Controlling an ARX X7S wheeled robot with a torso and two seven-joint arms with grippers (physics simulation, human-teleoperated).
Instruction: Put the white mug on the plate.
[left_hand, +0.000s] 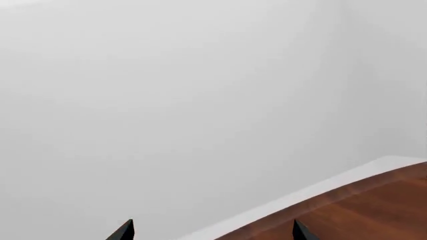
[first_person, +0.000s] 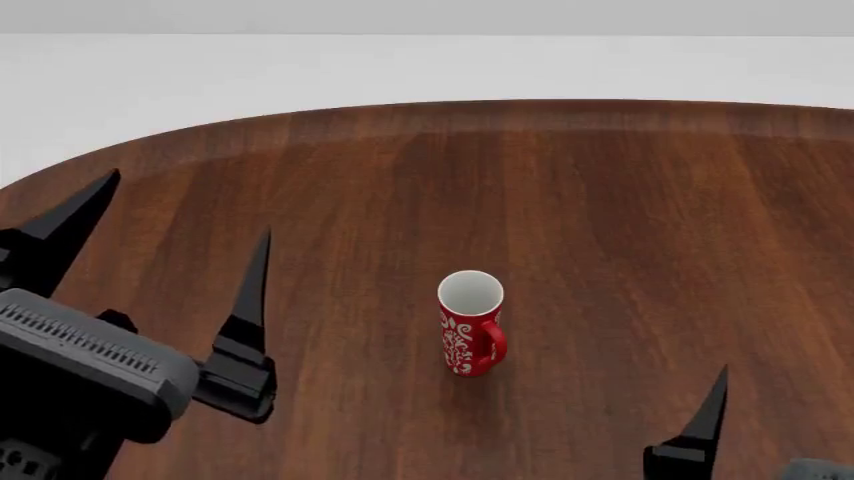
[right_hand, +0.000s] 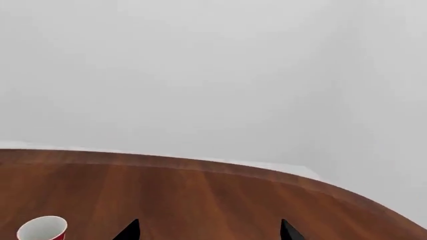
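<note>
The white mug and the plate are out of view in every frame. The only mug in sight is the slim red mug with a white swirl pattern. It stands upright on the wooden table and also shows in the right wrist view. My left gripper is open and empty, above the table to the left of the red mug; its view shows the jaws spread wide. My right gripper is open and empty. One of its fingers shows in the head view, right of the red mug.
The table's curved far edge runs across the head view, with pale floor and wall beyond. The left wrist view shows the table edge and a blank grey wall.
</note>
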